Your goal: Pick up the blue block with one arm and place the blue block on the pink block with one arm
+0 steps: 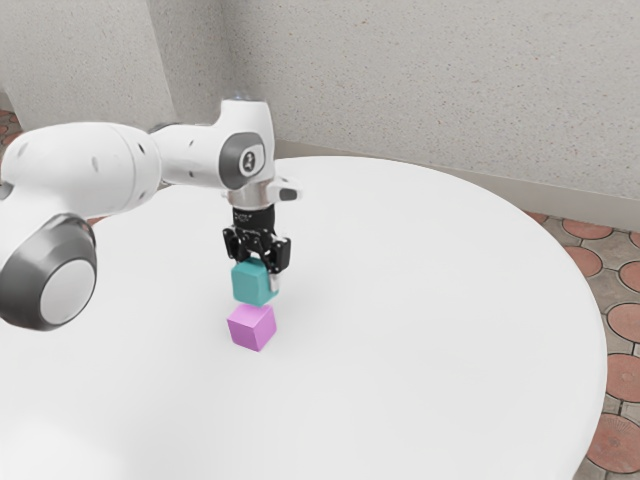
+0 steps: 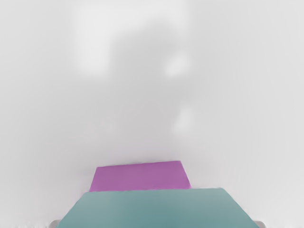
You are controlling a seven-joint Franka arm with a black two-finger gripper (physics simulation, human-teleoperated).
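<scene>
gripper (image 1: 258, 266), 1 blue block (image 1: 251, 286), 1 pink block (image 1: 251, 327)

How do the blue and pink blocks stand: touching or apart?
Apart. The exterior view shows the blue block held up above the pink block, whose top face is partly hidden behind the blue block.

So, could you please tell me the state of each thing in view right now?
blue block: lifted off the table, held just over the pink block.
pink block: resting on the table, directly beneath the blue block.
gripper: shut on the blue block.
</scene>
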